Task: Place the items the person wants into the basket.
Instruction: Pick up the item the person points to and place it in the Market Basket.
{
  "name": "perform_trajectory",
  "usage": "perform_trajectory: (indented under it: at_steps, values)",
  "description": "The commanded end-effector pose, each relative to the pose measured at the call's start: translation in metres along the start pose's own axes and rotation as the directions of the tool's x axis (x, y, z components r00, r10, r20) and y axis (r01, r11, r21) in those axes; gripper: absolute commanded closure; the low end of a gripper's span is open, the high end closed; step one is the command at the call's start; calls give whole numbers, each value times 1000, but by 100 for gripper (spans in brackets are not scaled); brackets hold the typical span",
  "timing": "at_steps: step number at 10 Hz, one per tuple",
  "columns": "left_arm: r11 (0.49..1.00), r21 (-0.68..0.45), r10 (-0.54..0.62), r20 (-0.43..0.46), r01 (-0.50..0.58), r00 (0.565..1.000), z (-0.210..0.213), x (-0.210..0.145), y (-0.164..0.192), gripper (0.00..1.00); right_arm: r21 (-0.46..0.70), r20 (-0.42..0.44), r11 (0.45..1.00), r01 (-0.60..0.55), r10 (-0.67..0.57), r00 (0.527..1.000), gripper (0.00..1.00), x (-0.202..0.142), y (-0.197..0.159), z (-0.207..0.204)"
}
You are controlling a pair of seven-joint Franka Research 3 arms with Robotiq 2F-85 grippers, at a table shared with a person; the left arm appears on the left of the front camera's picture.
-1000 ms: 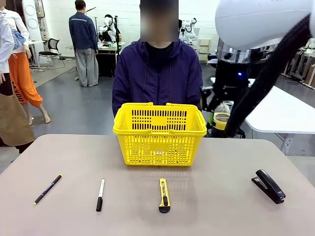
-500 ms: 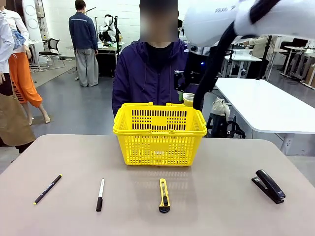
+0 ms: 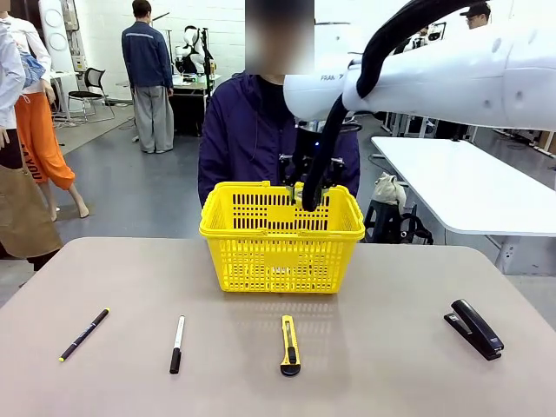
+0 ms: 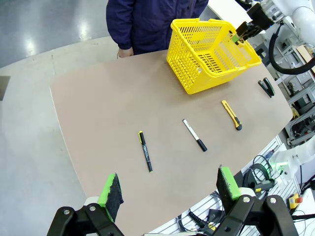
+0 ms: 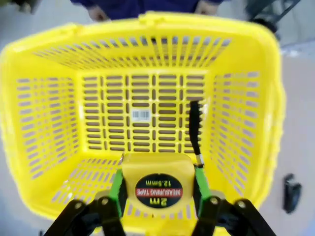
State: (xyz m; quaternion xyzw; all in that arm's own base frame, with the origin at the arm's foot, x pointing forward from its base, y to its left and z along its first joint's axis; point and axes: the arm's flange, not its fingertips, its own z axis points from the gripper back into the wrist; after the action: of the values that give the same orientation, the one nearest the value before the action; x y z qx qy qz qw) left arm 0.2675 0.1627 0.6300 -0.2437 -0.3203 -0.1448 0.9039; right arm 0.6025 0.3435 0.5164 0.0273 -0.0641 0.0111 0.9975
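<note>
- Tabletop: utility knife, stapler unmoved.
- Right gripper, pinching tape measure, has swung over basket; drop seems next.
- Left gripper jaws spread, empty.

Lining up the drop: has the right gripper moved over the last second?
Yes. In the front view the right gripper, shut on the tape measure, has swung left, from right of the yellow basket to above its inside.

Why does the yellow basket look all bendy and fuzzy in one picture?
Right wrist view: the wide lens bulges the basket, and its rim smears with blur while the tape measure in the right pincer looks sharp. Left wrist view: the table edge curves too. Front view: sharp, with straight lines.
</note>
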Motion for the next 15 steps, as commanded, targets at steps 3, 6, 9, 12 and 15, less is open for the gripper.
perform_trajectory:
  at_steps: [3,6,9,12,15]
  values:
    - [1000,-13,-5,4,5,1000,0,0,0,0,-10,-12,1000,-9,8,1000,35,-2,6,-4]
    - [1000,-13,-5,4,5,1000,0,0,0,0,-10,-12,1000,-9,8,1000,35,-2,6,-4]
    - [1000,-13,-5,4,5,1000,0,0,0,0,-10,-12,1000,-9,8,1000,35,-2,6,-4]
    - [1000,-13,-5,4,5,1000,0,0,0,0,-1,-69,1000,-18,18,997,35,7,3,-38]
    - [1000,-13,-5,4,5,1000,0,0,0,0,-12,-143,999,-39,37,989,35,16,8,-79]
